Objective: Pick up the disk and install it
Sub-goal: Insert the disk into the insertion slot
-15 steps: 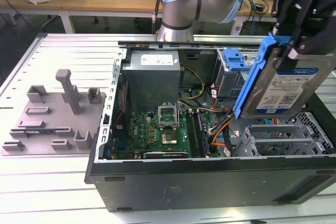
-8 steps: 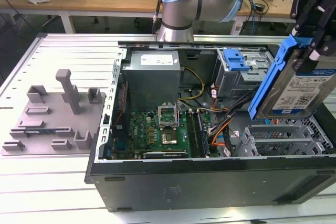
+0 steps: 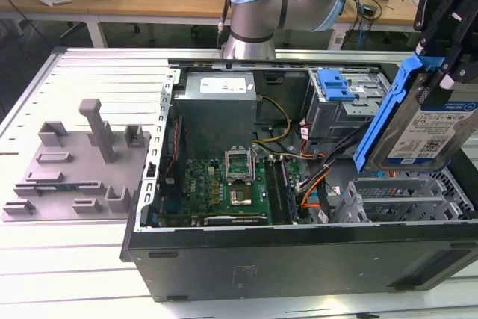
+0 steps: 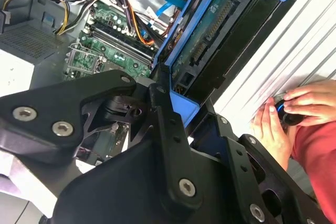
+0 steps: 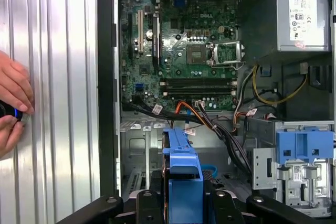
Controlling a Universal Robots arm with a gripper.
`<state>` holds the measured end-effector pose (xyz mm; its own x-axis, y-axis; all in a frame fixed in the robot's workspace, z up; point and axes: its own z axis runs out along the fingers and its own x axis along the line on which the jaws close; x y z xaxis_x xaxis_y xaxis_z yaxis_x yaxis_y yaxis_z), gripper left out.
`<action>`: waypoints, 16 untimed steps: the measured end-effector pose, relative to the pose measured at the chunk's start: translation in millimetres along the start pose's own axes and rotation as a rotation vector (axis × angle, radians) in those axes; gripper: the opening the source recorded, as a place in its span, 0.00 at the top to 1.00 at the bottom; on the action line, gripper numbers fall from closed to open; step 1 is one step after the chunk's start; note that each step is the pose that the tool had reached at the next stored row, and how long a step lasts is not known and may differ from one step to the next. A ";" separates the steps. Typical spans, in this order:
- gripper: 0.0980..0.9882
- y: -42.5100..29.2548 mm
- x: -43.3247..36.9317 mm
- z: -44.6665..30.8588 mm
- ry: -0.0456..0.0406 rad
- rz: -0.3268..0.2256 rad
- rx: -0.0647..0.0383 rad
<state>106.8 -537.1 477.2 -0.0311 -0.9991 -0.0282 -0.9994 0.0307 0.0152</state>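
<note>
- One gripper [image 3: 445, 57], fingers pinched onto the blue carrier edge of the disk [image 3: 429, 128].
- Disk is in the air, tilted on edge, label towards the exterior camera, over the exterior view's right end of the open PC case [image 3: 299, 255].
- Blue latch piece [image 3: 334, 84] sits on the drive cage just behind it.
- Motherboard [image 3: 216, 184] lies mid-case.
- Grey moulded tray [image 3: 75, 162] rests on the table [image 3: 60, 259], on the exterior view's left of the case.
- A person's hands [image 4: 307, 100] rest on the table outside the case wall.
</note>
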 end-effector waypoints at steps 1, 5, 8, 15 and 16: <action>0.70 -1.1 -0.1 0.2 -0.0002 0.001 0.000; 0.70 -3.8 1.0 1.3 0.0006 0.006 0.000; 0.70 -4.2 2.5 2.0 0.0015 0.007 0.000; 0.70 -4.3 4.1 5.0 0.0041 0.007 0.000; 0.70 -4.3 4.1 5.1 0.0044 0.007 0.000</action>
<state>110.8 -541.1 471.9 -0.0378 -0.9990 -0.0237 -0.9992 0.0374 0.0150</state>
